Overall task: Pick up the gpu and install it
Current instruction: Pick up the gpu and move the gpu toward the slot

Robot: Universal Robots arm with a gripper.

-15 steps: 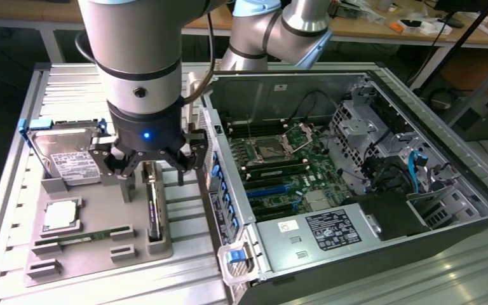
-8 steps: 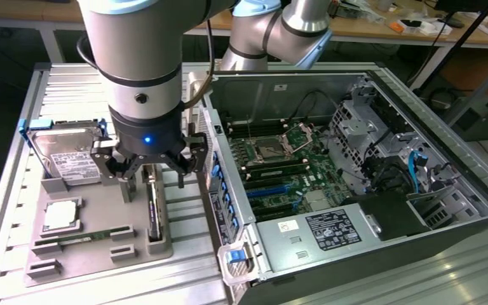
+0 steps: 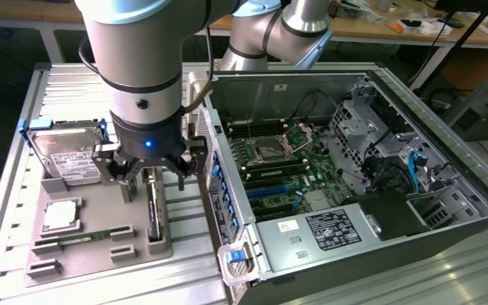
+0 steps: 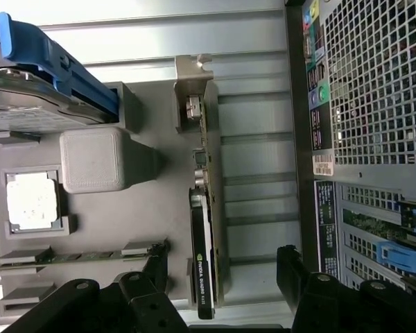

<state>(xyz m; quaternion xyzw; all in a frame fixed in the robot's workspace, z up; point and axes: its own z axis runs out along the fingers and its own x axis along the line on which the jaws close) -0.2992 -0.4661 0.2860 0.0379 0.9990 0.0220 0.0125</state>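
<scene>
Gripper: the gripper (image 3: 152, 181) (image 4: 222, 277) had its jaws spread wide and held nothing.
Fingers: in the wrist view the black fingers (image 4: 152, 277) stood one on each side of the card's line, with a clear gap to it on both sides.
Gpu: the gpu (image 3: 153, 210) (image 4: 206, 229) stood on its long edge in a slot of the tray, along the tray edge nearest the case.
Gpu ends: the silver bracket (image 4: 193, 90) was at the end far from the fingers, and the black cooler with its label was at the near end.
Gripper to gpu: the gripper hung just above the card, over one end of it, without touching it.
Tray: the grey tray (image 3: 108, 213) (image 4: 159, 208) lay on the slatted table (image 3: 66, 89), to the exterior view's left of the case.
Other parts in tray: the drive (image 3: 66, 155) (image 4: 28, 104), the CPU (image 3: 61, 215) (image 4: 31, 201) and the RAM (image 3: 83, 238) (image 4: 76, 257) each sat in their own holders.
Case: the case (image 3: 447, 146) (image 4: 367, 104) lay open with the motherboard (image 3: 269, 159) facing up.
Task state: the gpu was not lifted and not in the case.
</scene>
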